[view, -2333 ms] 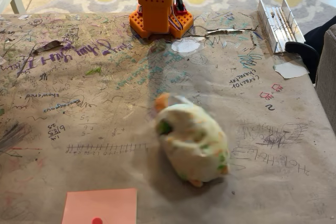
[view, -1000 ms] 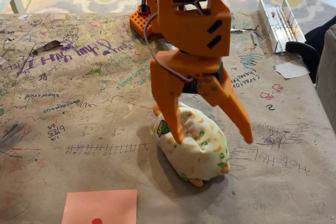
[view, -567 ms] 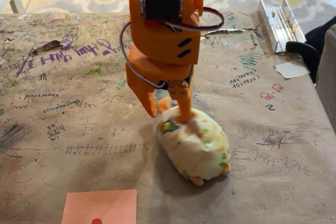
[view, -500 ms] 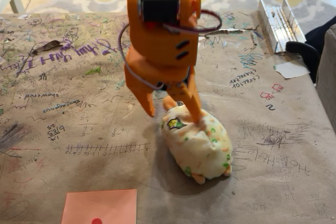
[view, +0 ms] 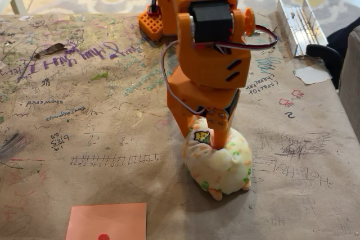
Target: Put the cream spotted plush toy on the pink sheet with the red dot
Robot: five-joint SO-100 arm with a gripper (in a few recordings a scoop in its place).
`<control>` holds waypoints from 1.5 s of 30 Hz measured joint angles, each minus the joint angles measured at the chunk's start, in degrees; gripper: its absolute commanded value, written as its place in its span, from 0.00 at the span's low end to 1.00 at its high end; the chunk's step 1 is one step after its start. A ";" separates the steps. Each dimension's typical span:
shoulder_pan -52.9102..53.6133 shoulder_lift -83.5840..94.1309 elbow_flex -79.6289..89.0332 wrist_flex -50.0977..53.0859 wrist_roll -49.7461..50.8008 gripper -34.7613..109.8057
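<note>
In the fixed view we have the orange claw [view: 207, 132] straight down on the cream spotted plush toy [view: 218, 160], fingers drawn close and digging into the upper end of it beside the yellow patch. We read that as a pinch on the plush, though how much fabric sits between the fingers we cannot quite tell from here.

The plush rests on the bench [view: 84, 139] directly beneath the claw, its near end with the orange tip poking out toward the camera. The pink sheet with the red dot [view: 107, 222] lies well apart, down and to the left of the claw in this view, cut off by the bottom edge, the dot right at the rim of the picture.

So we judge the step in hand is securing the grasp. To do it well, we would want the fingers biting deep into the stuffing, not skimming the fuzzy cover, and closer to the middle of the oval so it does not swing or slip when lifted. Then a clean lift before any sideways travel.

Materials: the plush is soft, rounded, squashy, and dents under the fingers. The bench wears brown paper, scribbled all over and slightly wrinkled. The sheet is thin, flat, square paper, likely to slide if the plush drags across it.
</note>
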 measured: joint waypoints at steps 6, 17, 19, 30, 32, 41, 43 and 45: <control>-1.14 -1.93 -1.85 1.67 9.14 0.24; -5.80 -3.08 -7.03 3.16 21.71 0.24; -5.89 -1.85 -8.09 5.01 23.64 0.24; -10.37 32.17 -48.34 14.68 17.58 0.24; -8.53 41.13 -55.63 11.60 17.49 0.24; -1.93 73.74 -66.71 1.58 19.16 0.24; -1.49 78.13 -66.62 0.79 19.95 0.24; -0.44 83.06 -64.42 -0.53 21.09 0.24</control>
